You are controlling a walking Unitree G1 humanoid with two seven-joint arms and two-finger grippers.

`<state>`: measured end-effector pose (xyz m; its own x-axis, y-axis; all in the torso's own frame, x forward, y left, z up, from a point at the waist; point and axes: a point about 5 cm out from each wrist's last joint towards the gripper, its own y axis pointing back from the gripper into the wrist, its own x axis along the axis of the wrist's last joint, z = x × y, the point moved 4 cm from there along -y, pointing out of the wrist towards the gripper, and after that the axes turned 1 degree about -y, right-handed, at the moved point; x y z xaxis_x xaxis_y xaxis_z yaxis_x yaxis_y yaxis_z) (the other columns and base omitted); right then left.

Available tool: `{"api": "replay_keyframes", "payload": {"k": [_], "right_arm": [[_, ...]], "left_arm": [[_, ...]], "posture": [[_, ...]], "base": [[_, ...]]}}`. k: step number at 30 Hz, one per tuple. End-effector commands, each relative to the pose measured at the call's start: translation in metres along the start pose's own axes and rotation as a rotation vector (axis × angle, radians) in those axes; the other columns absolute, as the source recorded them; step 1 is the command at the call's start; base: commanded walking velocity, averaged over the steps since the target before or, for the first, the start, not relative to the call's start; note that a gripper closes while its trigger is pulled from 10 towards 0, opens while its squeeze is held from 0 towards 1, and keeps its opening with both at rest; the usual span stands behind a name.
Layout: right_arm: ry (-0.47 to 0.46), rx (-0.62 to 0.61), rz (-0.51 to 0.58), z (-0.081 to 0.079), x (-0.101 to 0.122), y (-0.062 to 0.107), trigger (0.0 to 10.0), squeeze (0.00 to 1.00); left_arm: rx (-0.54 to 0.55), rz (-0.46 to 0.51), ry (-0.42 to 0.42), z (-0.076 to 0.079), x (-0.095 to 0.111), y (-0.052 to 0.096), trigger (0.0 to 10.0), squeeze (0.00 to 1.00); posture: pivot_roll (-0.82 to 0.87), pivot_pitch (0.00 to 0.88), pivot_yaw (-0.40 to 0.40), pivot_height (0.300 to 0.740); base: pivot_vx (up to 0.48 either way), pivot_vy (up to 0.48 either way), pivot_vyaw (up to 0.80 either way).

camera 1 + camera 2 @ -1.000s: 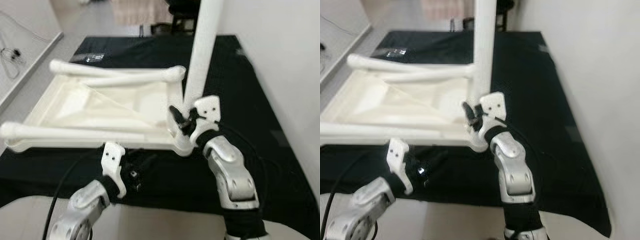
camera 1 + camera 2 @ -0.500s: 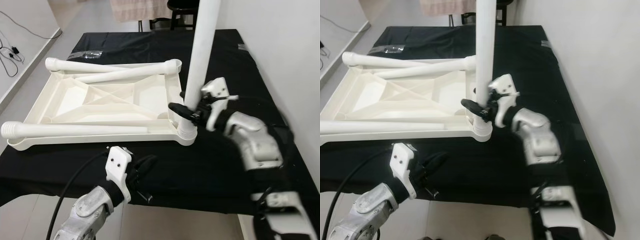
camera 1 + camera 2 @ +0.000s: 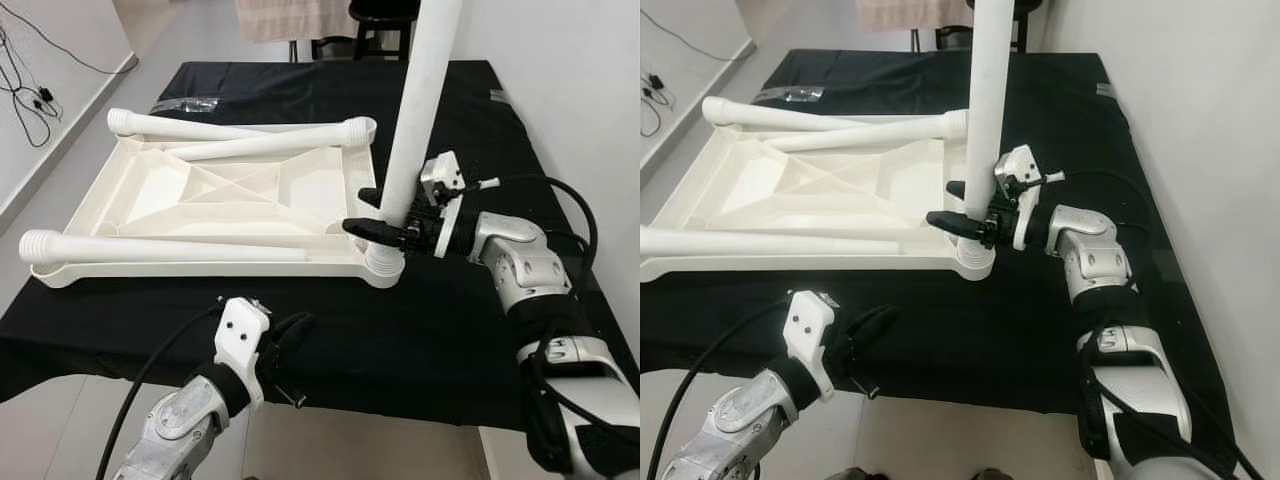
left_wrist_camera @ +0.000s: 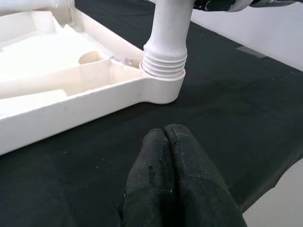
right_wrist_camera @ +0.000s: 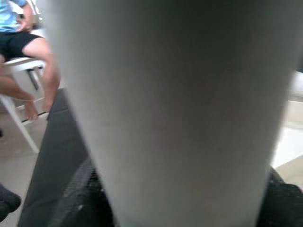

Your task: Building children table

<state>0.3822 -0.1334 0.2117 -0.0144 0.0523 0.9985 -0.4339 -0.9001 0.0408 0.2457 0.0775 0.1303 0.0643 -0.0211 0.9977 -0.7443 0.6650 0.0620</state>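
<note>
Left eye view: white plastic table top (image 3: 215, 205) lies upside down on a black cloth (image 3: 460, 320) over a work surface. One white leg (image 3: 415, 120) stands upright in the corner socket nearest the robot's right. Three loose legs lie flat: two at the far edge, one (image 3: 150, 250) along the near edge. Right gripper (image 3: 372, 212) sits low on the upright leg, just above the socket; one black finger passes in front of the leg, the other shows behind it, so the fingers straddle it. Contact looks likely, but how firmly it grips cannot be told. Left gripper (image 3: 292, 332) hovers over the cloth's near edge, apart from the table top.

Right eye view: same layout. Right gripper fingers (image 3: 950, 219) bracket the leg on both sides, close above the threaded collar. Left gripper's black fingers lie together, pointing toward the table top's near rim, not touching it.

Left wrist view: left fingertips (image 4: 173, 156) pressed against each other, nothing between them. Beyond them, black cloth, then the corner socket (image 4: 163, 87) with the leg's ribbed collar seated in it.

Right wrist view: the leg (image 5: 165, 109) stands very near the lens, between the finger bases. A seated person's leg (image 5: 45, 61) on a white stool is in the background.
</note>
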Motion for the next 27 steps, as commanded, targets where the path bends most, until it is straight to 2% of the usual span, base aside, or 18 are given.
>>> {"api": "replay_keyframes", "payload": {"k": [1, 5, 6, 11, 12, 13, 15, 16, 17, 18, 19, 20, 21, 23, 26, 27], "right_arm": [[0.002, 0.048, 0.002, -0.003, 0.000, 0.000, 0.0, 0.00], [0.002, 0.046, 0.006, -0.001, 0.001, 0.001, 0.0, 0.00], [0.011, 0.030, 0.000, 0.000, -0.001, 0.003, 0.0, 0.00], [0.040, -0.068, -0.018, 0.002, -0.013, 0.009, 0.0, 0.00], [0.036, -0.138, -0.038, 0.001, -0.023, 0.010, 0.0, 0.00], [0.018, -0.259, -0.092, -0.002, -0.043, 0.011, 0.0, 0.00], [0.018, -0.259, -0.092, -0.002, -0.043, 0.011, 0.0, 0.00], [0.000, -0.487, -0.171, -0.002, -0.064, 0.013, 0.0, 0.00], [-0.038, -0.742, -0.205, -0.005, -0.078, 0.022, 0.0, 0.00], [-0.087, -0.829, -0.218, -0.023, -0.088, 0.021, 0.0, 0.00], [-0.087, -0.829, -0.218, -0.023, -0.088, 0.021, 0.0, 0.00], [-0.116, -0.850, -0.210, -0.039, -0.091, 0.014, 0.0, 0.00], [-0.098, -0.806, -0.203, -0.049, -0.090, 0.005, 0.0, 0.00], [-0.080, -0.775, -0.201, -0.050, -0.089, -0.001, 0.0, 0.00], [-0.045, -0.770, -0.202, -0.041, -0.085, -0.004, 0.0, 0.00], [-0.038, -0.781, -0.206, -0.035, -0.081, -0.004, 9.3, 0.00]], "left_arm": [[-0.010, -0.008, -0.011, 0.003, -0.003, 0.003, 0.0, 0.00], [-0.020, -0.008, -0.005, 0.004, -0.003, 0.003, 0.0, 0.00], [-0.019, -0.009, -0.003, 0.004, -0.003, 0.002, 10.0, 0.00], [-0.010, -0.006, 0.013, 0.004, -0.003, 0.002, 10.0, 0.00], [-0.005, -0.003, 0.017, 0.003, -0.003, 0.002, 10.0, 0.00], [0.004, 0.001, 0.025, 0.001, -0.003, 0.002, 10.0, 0.00], [0.004, 0.001, 0.025, 0.001, -0.003, 0.002, 10.0, 0.00], [0.010, 0.004, 0.031, -0.001, -0.003, 0.002, 10.0, 0.00], [0.013, 0.007, 0.034, -0.003, -0.002, 0.001, 10.0, 0.00], [0.014, 0.010, 0.035, -0.004, -0.002, 0.001, 10.0, 0.00], [0.014, 0.010, 0.035, -0.004, -0.002, 0.001, 10.0, 0.00], [0.012, 0.011, 0.033, -0.005, -0.002, 0.000, 10.0, 0.00], [0.011, 0.014, 0.036, -0.007, -0.002, -0.002, 10.0, 0.00], [0.012, 0.018, 0.044, -0.008, -0.002, -0.003, 10.0, 0.00], [0.019, 0.025, 0.054, -0.012, -0.001, -0.005, 10.0, 0.00], [0.032, 0.033, 0.059, -0.014, 0.000, -0.005, 10.0, 0.00]], "posture": [[0.04, 0.127, -0.007, 0.740], [0.04, 0.127, -0.007, 0.740], [0.03, 0.130, -0.013, 0.740], [0.02, 0.134, -0.018, 0.740], [0.01, 0.140, -0.020, 0.740], [0.00, 0.139, -0.019, 0.740], [0.00, 0.139, -0.019, 0.740], [-0.01, 0.138, -0.013, 0.740], [-0.02, 0.143, -0.005, 0.740], [-0.01, 0.144, -0.002, 0.740], [-0.01, 0.144, -0.002, 0.740], [-0.03, 0.133, 0.007, 0.740], [-0.03, 0.127, 0.007, 0.740], [-0.02, 0.126, -0.003, 0.740], [-0.02, 0.124, -0.016, 0.740], [-0.02, 0.124, -0.018, 0.740]], "base": [[0.000, 0.000, 0.00], [0.000, 0.000, 0.00], [0.000, 0.000, 0.00], [0.000, 0.000, 0.00], [0.000, 0.000, 0.00], [0.000, 0.000, 0.00], [0.000, 0.000, 0.00], [0.000, 0.000, 0.00], [0.000, 0.000, 0.00], [0.000, 0.000, 0.00], [0.000, 0.000, 0.00], [0.000, 0.000, 0.00], [0.000, 0.000, 0.00], [0.000, 0.000, 0.00], [0.000, 0.000, 0.00], [0.000, 0.000, 0.00]]}}
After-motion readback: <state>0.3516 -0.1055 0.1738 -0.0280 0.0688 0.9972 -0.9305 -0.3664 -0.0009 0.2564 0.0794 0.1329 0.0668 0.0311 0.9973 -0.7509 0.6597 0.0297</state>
